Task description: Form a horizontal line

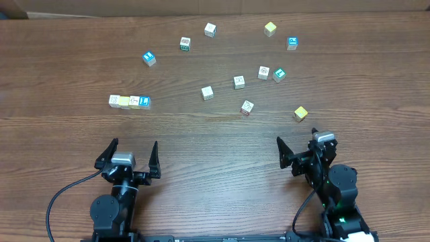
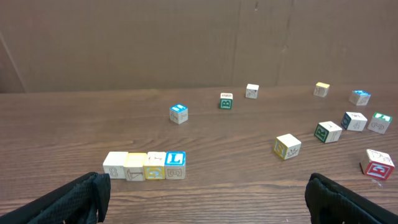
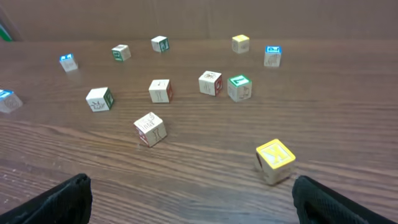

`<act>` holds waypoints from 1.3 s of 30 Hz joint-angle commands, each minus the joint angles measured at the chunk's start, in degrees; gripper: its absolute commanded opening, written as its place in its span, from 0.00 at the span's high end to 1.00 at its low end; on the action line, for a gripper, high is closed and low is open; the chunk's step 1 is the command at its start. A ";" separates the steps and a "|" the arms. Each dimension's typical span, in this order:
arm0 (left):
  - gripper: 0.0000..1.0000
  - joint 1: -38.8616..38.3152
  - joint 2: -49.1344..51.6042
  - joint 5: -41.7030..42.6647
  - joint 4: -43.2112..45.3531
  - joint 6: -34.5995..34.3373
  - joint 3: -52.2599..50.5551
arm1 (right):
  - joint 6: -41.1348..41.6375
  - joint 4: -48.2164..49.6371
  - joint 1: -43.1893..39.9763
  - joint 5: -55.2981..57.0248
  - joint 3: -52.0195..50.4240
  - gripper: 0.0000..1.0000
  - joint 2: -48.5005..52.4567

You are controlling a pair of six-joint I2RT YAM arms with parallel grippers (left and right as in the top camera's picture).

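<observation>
Wooden cubes in a touching row (image 1: 130, 101) are seen lying left-to-right ahead of the left gripper (image 1: 134, 145), far nearer it than the right gripper (image 1: 297, 140); both are held wide open, empty.

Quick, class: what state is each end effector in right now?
Left end effector: open, holding nothing.
Right end effector: open, holding nothing.

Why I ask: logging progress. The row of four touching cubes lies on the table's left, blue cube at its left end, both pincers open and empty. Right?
No: the blue cube sits at the right end of the row, as the overhead view shows. The rest holds: row on the left, left pincer and right pincer open and empty.
</observation>
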 commanded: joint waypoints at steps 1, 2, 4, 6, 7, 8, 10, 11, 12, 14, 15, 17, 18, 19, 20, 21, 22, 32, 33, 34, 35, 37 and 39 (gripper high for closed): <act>0.00 0.15 -0.68 -0.17 -0.17 1.29 -0.20 | 0.76 -1.97 -0.02 0.52 -0.61 0.00 -3.82; 0.00 0.15 -0.68 -0.17 -0.17 1.29 -0.20 | 0.76 -3.43 -0.15 0.55 -0.61 0.00 -5.20; 0.00 0.15 -0.68 -0.17 -0.17 1.29 -0.20 | 0.76 -6.60 -0.28 0.94 -0.61 0.00 -8.11; 0.01 0.15 -0.68 -0.17 -0.17 1.29 -0.22 | 0.76 -10.19 -0.26 1.51 -0.61 0.00 -11.72; 0.00 0.15 -0.68 -0.17 -0.17 1.29 -0.22 | 0.76 -11.65 -0.28 1.53 -0.61 0.00 -13.25; 0.01 0.15 -0.68 -0.17 -0.17 1.29 -0.20 | 0.76 -13.42 -0.26 1.64 -0.61 0.00 -15.19; 0.00 0.15 -0.68 -0.17 -0.17 1.29 -0.20 | 0.74 -17.70 -0.26 1.92 -0.61 0.00 -19.63; 0.01 0.15 -0.68 -0.17 -0.17 1.29 -0.20 | 0.76 -20.09 -0.26 2.10 -0.61 0.00 -21.90; 0.00 0.15 -0.68 -0.17 -0.17 1.29 -0.22 | 0.94 -19.89 -0.26 2.47 -0.61 0.00 -23.52; 0.00 0.15 -0.68 -0.17 -0.17 1.29 -0.20 | 0.96 -20.00 -0.26 2.45 -0.61 0.00 -26.60; 0.00 0.15 -0.68 -0.17 -0.17 1.29 -0.20 | 0.96 -20.02 -0.26 2.45 -0.61 0.00 -27.80; 0.01 0.15 -0.68 -0.17 -0.17 1.29 -0.20 | 0.98 -20.00 -0.24 2.19 -0.61 0.00 -30.23; 0.01 0.15 -0.68 -0.17 -0.17 1.29 -0.22 | 0.98 -20.00 -0.24 1.97 -0.61 0.00 -31.36; 0.00 0.15 -0.68 -0.17 -0.17 1.29 -0.20 | 0.98 -19.98 -0.24 1.86 -0.61 0.00 -32.92; 0.00 0.15 -0.68 -0.17 -0.17 1.29 -0.20 | 0.98 -19.98 -0.20 1.86 -0.61 0.00 -33.81; 0.00 0.15 -0.68 -0.17 -0.17 1.29 -0.20 | 0.98 -20.00 -0.20 1.86 -0.61 0.00 -34.88; 0.00 0.15 -0.68 -0.17 -0.17 1.29 -0.20 | 0.90 -19.85 -0.20 1.88 -0.61 0.00 -35.08; 0.00 0.15 -0.68 -0.17 -0.17 1.29 -0.20 | 1.20 -19.91 -0.20 2.05 -0.61 0.00 -35.08; 0.00 0.15 -0.68 -0.17 -0.17 1.29 -0.20 | 1.20 -19.89 -0.20 2.05 -0.61 0.00 -35.08; 0.00 0.15 -0.68 -0.17 -0.17 1.29 -0.20 | 1.20 -19.89 -0.20 2.05 -0.61 0.00 -35.08; 0.00 0.15 -0.68 -0.17 -0.17 1.29 -0.22 | 1.20 -19.89 -0.20 2.05 -0.61 0.00 -35.08; 0.00 0.15 -0.68 -0.17 -0.17 1.29 -0.22 | 1.20 -19.89 -0.20 2.05 -0.61 0.00 -35.08; 0.00 0.15 -0.68 -0.17 -0.17 1.29 -0.20 | 1.20 -19.89 -0.20 2.05 -0.61 0.00 -35.08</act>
